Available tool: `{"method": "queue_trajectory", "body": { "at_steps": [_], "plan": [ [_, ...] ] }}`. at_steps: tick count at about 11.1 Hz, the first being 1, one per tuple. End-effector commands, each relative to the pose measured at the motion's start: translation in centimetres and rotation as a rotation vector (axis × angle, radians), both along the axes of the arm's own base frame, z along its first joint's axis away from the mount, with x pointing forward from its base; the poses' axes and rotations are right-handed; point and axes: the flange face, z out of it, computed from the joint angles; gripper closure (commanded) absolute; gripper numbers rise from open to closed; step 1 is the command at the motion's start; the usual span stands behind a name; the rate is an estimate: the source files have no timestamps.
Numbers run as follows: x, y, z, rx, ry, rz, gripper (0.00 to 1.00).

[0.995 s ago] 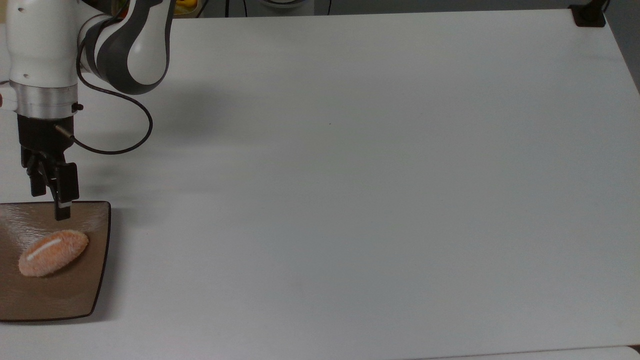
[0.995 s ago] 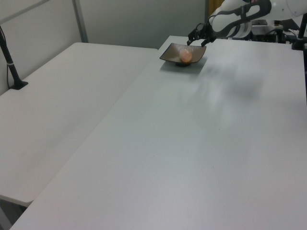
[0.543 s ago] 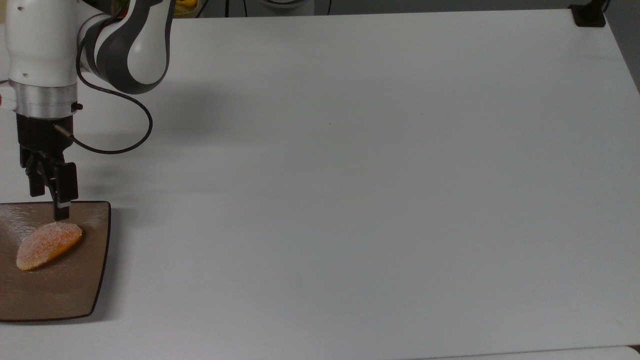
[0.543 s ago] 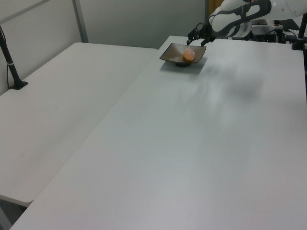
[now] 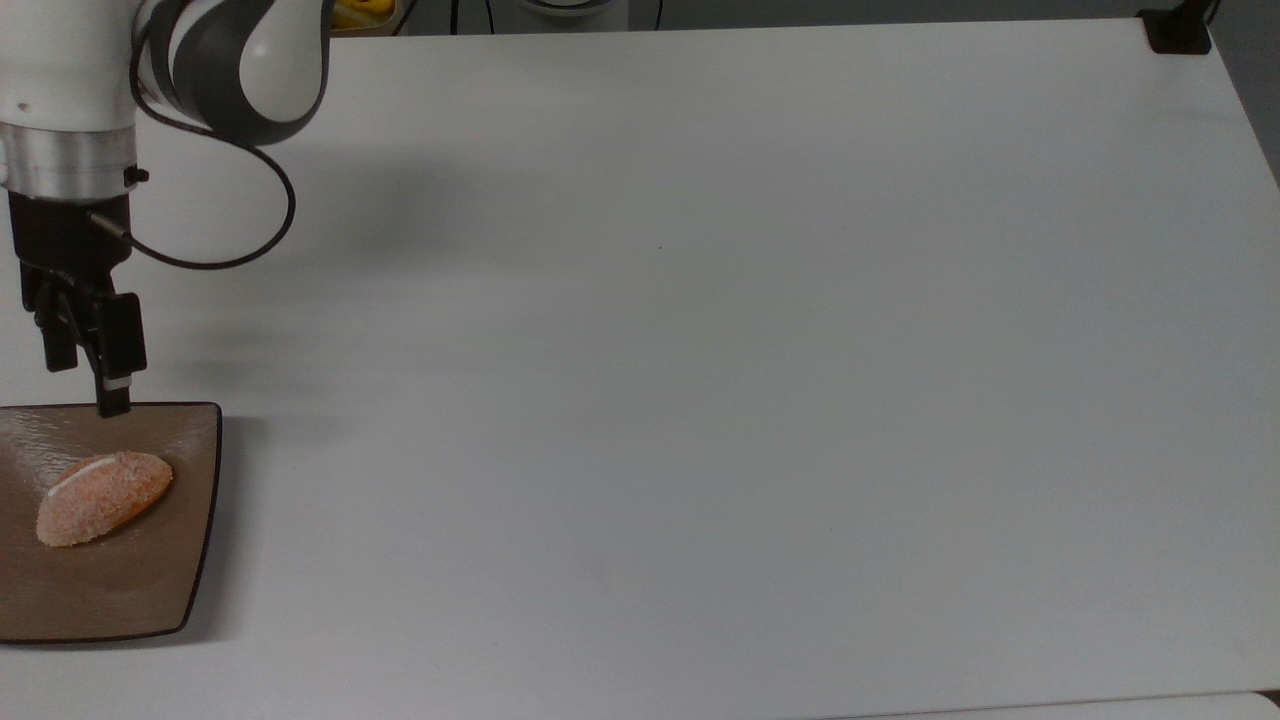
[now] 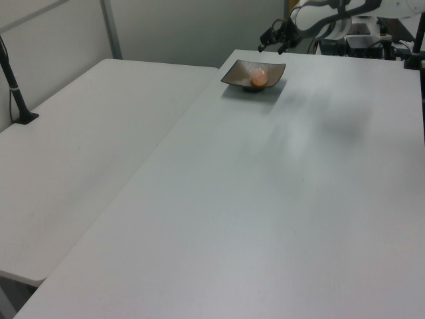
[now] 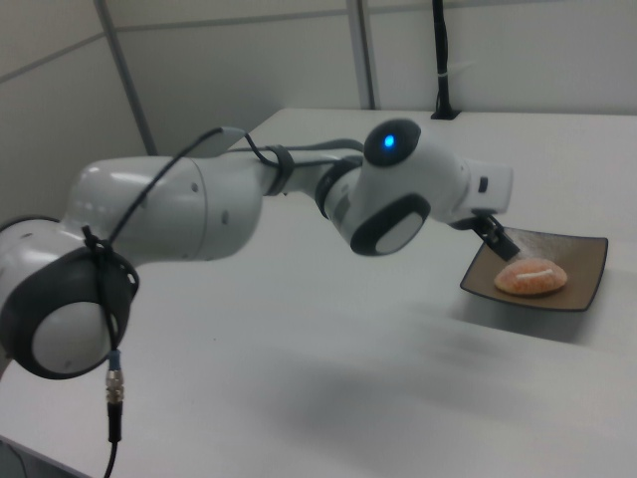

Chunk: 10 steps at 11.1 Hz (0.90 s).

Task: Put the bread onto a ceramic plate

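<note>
Though small, the bread looks soft and light to me: a fuzzy, speckled orange-tan oval with a thin white stripe along its far edge. I judge it would give under a squeeze and not slip. Best hold would be across the short middle, not the tapered ends.

It lies on the ceramic plate, toward the far half, tilted slightly in the top view. Task looks done from here.

My jaws hang above the plate's far rim, apart and holding nothing, clear of the bread.

Plate: glossy brown, square, raised curved sides, likely hard, slick and breakable. It sits at the top view's left edge of the tabletop.

Tabletop: white, matte, flat, wide. A second white table adjoins it on the left view's left. A black post stands on that one. Pale wall panels behind.
</note>
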Motion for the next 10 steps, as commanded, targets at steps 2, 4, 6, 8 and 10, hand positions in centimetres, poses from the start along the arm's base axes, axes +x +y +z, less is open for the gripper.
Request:
{"method": "queue_trajectory", "body": {
  "at_steps": [2,4,6,8,10],
  "plan": [
    [-4.0,2.8,5.7,-0.033,0.276,0.16,0.0],
    [-5.3,4.1,7.0,-0.043,0.367,0.207,0.0],
    [-6.9,6.3,7.4,-0.081,0.466,0.261,0.0],
    [-8.6,8.6,8.6,-0.117,0.56,0.31,0.0],
    [-10.3,12.7,9.9,-0.141,0.649,0.378,0.0]
  ]
}}
